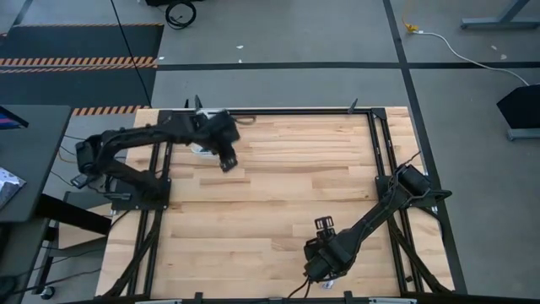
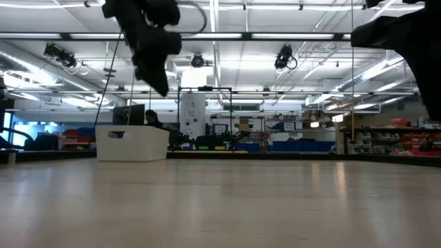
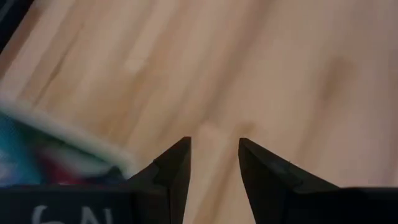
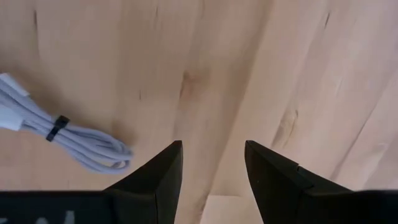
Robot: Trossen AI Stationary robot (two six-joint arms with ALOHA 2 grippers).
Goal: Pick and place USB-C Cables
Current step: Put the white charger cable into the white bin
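Both end effectors—left (image 3: 214, 162), right (image 4: 213, 165)—gape empty (lilac-grey cable (image 4: 62, 134) nearby).

The left gripper (image 1: 228, 163) hangs above the table (image 1: 278, 181) near its far left corner, fingers apart with nothing between them. Just behind it, against the far edge, stands a white bin (image 2: 131, 143), partly under the left arm; in the left wrist view a corner of that bin (image 3: 59, 149) shows beside the fingers, with blurred items inside that cannot be told apart.

The right gripper (image 1: 325, 224) sits over the near right part of the table, also spread and empty. A cable bundle (image 4: 68, 134) lies flat on the wood just beside it, apart from its fingers.
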